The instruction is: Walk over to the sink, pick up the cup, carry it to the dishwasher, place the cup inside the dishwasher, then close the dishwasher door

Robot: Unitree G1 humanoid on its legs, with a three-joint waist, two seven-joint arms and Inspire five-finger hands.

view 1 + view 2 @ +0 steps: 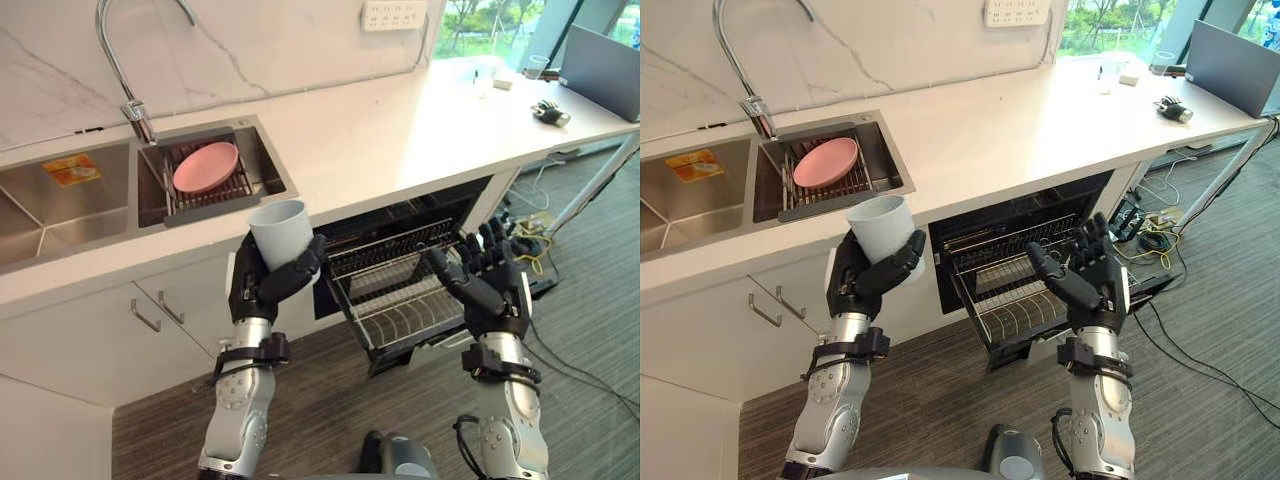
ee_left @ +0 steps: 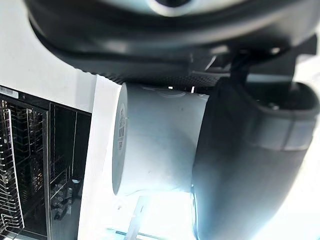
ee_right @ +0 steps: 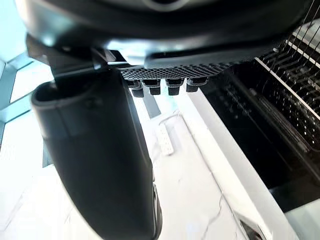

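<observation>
Head view, centre: my left hand curls round the pale grey cylindrical cup, held upright for the pulled-out wire dishwasher rack at lower right. Left wrist view confirms that grip. Right wrist view: my right hand seems spread open, free.

Bright daylight on a white kitchen counter.
Light comes from the window at the far right and lays pale glare along the counter. The open dishwasher is deep in shadow inside. In the left wrist view the cup stands against a washed-out white glow.
</observation>
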